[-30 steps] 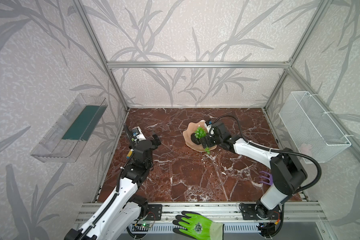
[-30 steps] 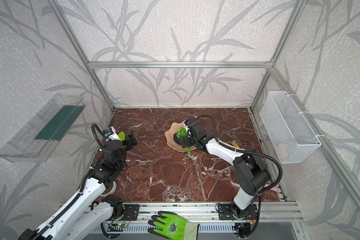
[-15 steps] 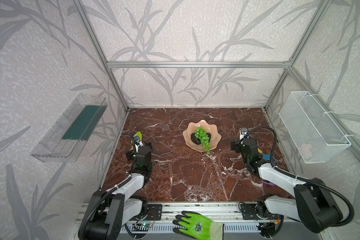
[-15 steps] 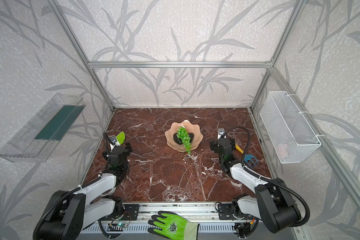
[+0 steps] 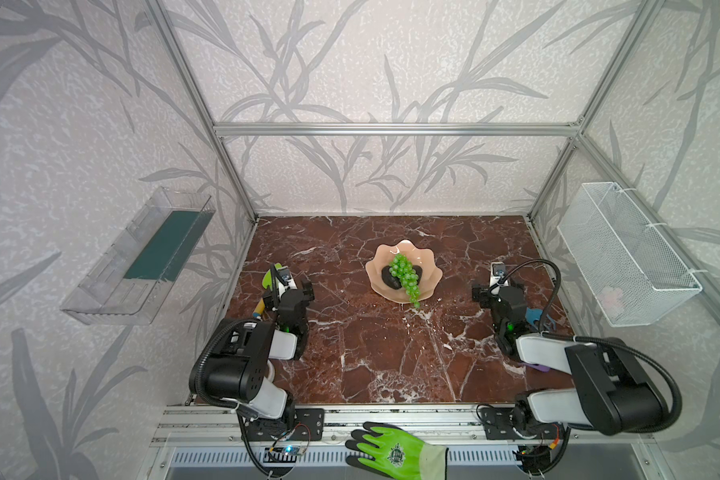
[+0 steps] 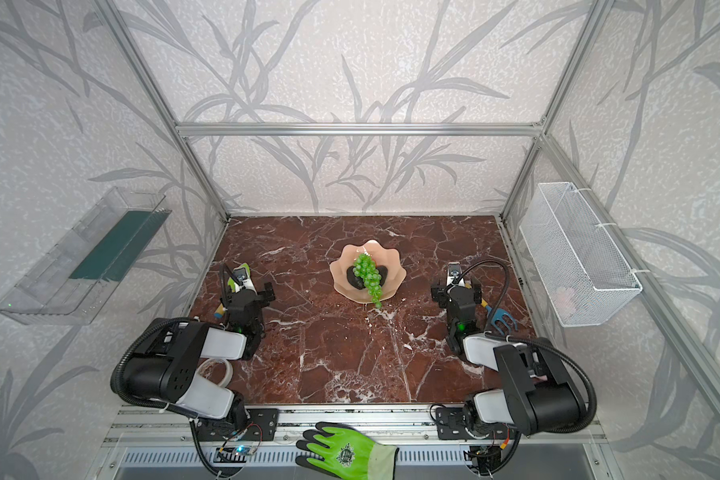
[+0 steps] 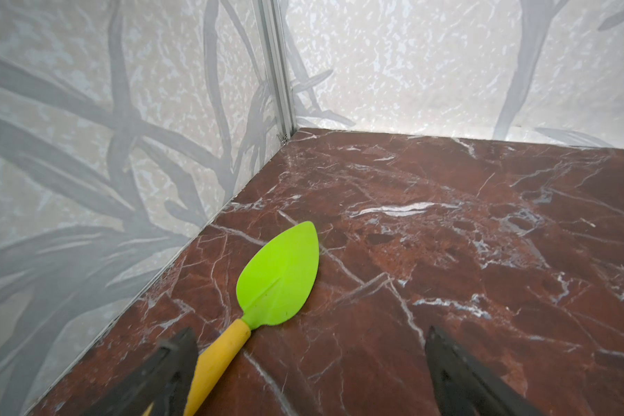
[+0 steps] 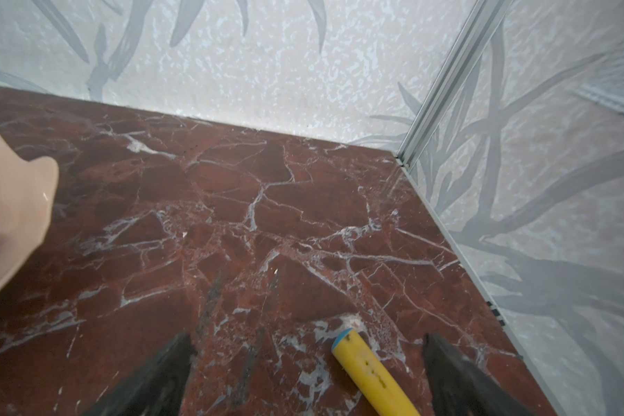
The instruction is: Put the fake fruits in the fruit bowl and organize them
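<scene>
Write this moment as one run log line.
left gripper: open, empty | right gripper: open, empty | grapes: on avocados in fruit bowl, tip over rim

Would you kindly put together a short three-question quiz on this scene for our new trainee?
1. True or false: the grape bunch hangs over the fruit bowl's near rim.
2. The left pincer and right pincer are: A open; B shut; C gripping fruit.
3. How many avocados lie in the fruit bowl?
Key: 1 true; 2 A; 3 two.
</scene>
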Motion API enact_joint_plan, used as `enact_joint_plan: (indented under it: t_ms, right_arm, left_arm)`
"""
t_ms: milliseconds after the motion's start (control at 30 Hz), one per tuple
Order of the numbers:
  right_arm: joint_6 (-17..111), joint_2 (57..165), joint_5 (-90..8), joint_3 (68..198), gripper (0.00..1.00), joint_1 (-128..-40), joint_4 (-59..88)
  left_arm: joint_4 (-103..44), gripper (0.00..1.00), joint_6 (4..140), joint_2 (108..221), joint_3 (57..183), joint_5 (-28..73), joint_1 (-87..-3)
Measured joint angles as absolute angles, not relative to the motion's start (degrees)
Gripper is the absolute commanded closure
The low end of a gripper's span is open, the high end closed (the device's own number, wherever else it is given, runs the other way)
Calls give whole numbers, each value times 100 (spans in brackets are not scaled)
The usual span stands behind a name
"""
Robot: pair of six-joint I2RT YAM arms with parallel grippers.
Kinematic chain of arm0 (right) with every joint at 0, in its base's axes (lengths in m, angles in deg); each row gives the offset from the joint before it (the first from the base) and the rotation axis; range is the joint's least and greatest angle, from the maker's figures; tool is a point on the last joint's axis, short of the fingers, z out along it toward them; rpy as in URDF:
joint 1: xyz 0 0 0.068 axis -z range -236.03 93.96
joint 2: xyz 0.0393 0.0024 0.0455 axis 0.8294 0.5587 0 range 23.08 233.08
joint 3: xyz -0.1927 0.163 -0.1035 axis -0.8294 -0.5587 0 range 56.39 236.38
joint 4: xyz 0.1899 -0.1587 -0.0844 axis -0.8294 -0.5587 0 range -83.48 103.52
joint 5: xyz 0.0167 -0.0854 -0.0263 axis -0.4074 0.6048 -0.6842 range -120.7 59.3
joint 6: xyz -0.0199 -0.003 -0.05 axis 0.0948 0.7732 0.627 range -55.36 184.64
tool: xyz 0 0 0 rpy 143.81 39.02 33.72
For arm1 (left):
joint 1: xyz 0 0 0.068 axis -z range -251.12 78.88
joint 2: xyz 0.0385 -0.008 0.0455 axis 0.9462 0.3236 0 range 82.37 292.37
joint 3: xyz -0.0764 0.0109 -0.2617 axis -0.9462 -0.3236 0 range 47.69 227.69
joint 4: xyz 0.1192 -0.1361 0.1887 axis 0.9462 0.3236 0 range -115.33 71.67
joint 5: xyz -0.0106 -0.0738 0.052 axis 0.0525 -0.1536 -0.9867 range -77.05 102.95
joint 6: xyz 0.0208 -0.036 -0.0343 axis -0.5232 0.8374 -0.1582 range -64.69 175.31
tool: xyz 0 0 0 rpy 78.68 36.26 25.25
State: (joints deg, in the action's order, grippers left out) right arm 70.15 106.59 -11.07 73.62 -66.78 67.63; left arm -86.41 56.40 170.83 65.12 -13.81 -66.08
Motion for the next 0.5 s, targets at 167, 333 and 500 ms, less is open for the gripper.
enact_joint_plan:
  t_ms: [167, 333, 500]
  right_arm:
    - [7031, 11424, -1327, 7296, 1, -6671, 7073]
    - [7064, 11456, -1297, 7390, 1, -6756, 7379]
    - [7131, 11537, -1271, 7390, 1, -6818, 7648]
  left_arm:
    - [-8405, 1, 5664, 17081, 6737, -1239, -6709]
    - [-8068, 1, 5727, 17081, 6847, -1090, -6794]
    - [-7924, 1, 5749, 17081, 6879, -1042, -6825]
